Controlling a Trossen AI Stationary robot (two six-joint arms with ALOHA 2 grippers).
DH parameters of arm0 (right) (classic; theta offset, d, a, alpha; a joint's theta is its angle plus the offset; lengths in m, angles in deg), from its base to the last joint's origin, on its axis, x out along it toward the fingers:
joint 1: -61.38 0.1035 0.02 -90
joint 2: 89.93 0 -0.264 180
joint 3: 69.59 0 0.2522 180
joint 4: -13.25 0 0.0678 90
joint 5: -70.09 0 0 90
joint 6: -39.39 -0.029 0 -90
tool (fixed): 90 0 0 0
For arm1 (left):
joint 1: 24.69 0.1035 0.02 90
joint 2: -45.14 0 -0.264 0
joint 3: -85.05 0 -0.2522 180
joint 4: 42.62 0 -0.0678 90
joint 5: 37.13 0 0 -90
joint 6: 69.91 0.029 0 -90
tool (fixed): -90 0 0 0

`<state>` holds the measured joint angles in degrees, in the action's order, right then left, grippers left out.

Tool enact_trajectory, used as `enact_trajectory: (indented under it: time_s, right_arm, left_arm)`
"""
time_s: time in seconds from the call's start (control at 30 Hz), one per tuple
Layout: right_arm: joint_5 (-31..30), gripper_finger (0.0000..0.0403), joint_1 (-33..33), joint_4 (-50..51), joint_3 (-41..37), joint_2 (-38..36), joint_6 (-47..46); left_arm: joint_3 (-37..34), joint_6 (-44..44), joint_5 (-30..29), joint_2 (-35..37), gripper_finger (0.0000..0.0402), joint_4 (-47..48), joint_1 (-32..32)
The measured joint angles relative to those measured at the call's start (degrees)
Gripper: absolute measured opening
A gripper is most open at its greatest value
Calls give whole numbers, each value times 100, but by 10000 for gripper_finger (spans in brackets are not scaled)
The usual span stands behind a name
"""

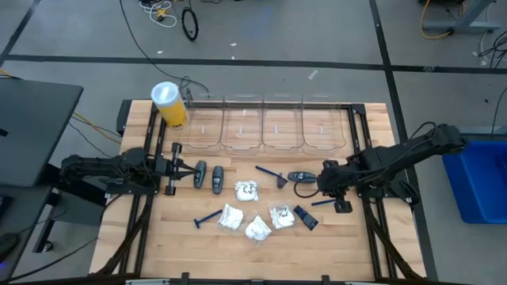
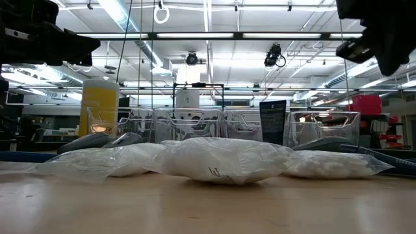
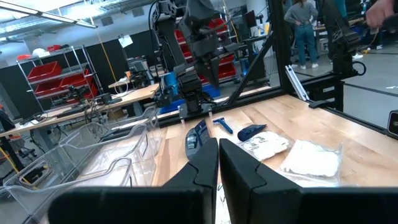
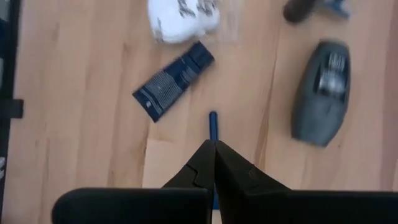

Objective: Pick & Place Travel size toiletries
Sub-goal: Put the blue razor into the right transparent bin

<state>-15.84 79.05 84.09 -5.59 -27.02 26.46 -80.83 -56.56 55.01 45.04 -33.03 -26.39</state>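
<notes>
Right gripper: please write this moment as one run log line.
right gripper: shut, above blue razor | left gripper: shut, waiting | bins: nothing inside

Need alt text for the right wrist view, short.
The right gripper, jaws shut, points down at a wooden table over a thin blue razor handle. Past it lie a dark blue rectangular tube, a dark grey oval piece and part of a white plastic packet.

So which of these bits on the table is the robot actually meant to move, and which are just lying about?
Part of the job:
thin blue razors
dark grey oval pieces
small white plastic packets
dark blue rectangular tube

Just there:
tall yellow cylinder with a white lid
clear plastic bins
</notes>
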Motion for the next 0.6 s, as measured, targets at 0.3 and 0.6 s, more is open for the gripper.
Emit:
enact_trajectory:
  time_s: [0.3,0.6]
  right_arm:
    - [-126,7,0,-245,-728,-2,-679]
    - [-100,22,1,-651,-1204,-2,-650]
  left_arm:
    - [0,0,1,0,24,-2,-1]
    - [-2,0,1,-1,24,0,1]
